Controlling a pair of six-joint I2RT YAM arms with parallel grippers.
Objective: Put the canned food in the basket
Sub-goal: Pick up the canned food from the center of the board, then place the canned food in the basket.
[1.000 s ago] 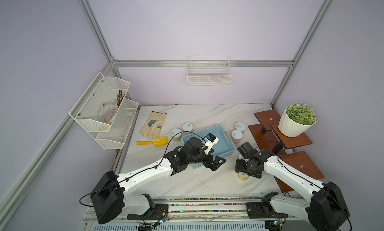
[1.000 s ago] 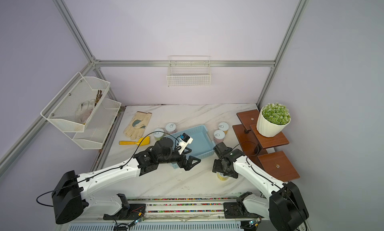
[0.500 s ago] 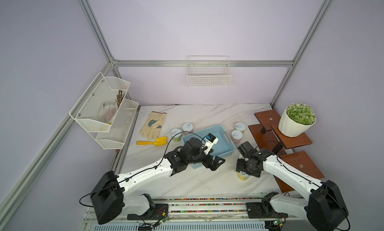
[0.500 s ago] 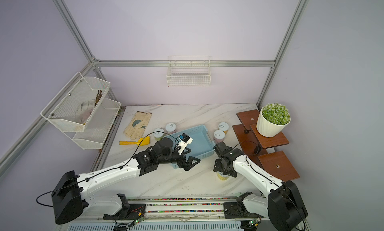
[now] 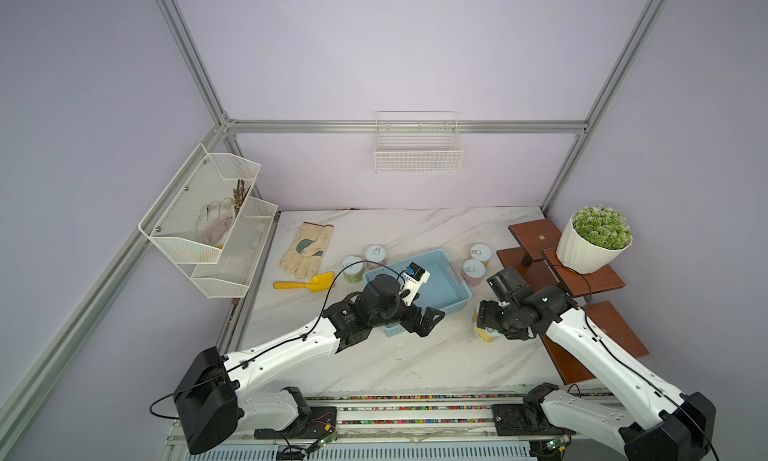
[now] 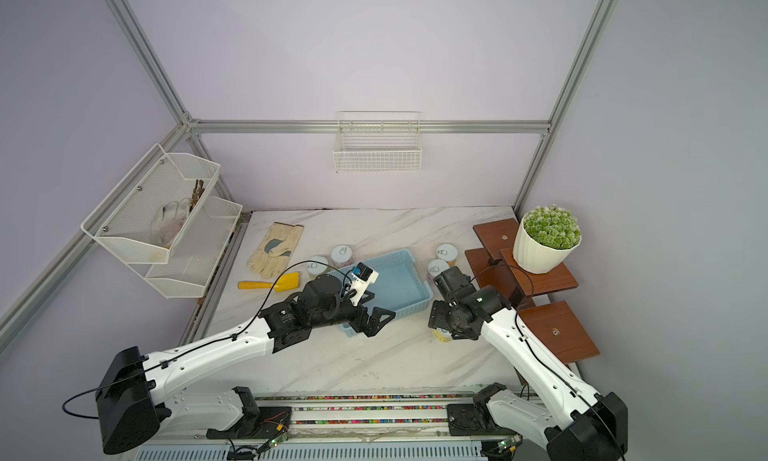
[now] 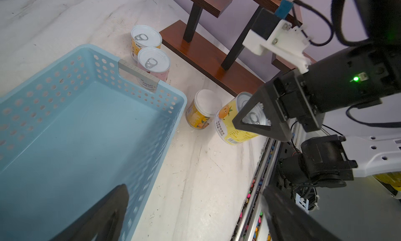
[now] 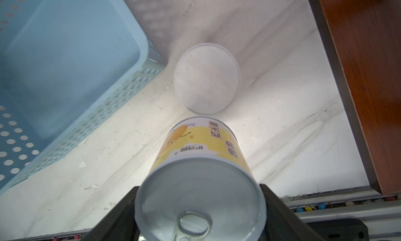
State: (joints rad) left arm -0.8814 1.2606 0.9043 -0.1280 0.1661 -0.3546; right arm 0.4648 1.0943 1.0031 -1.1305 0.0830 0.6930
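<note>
In both top views your right arm's wrist covers much of the yellow can (image 5: 485, 336); only its lower part shows. The right wrist view cuts that can's pull ring at its border, and the white-lidded can (image 8: 206, 79) beyond is blurred. Your left arm hides the near corner of the basket (image 5: 446, 286). The left hand (image 7: 195, 196) shows only dark, blurred fingers (image 7: 108, 211), cut off.

Bright diffuse light, faint shadows, top views sharp, basket (image 8: 65, 55) blurred in right wrist view
</note>
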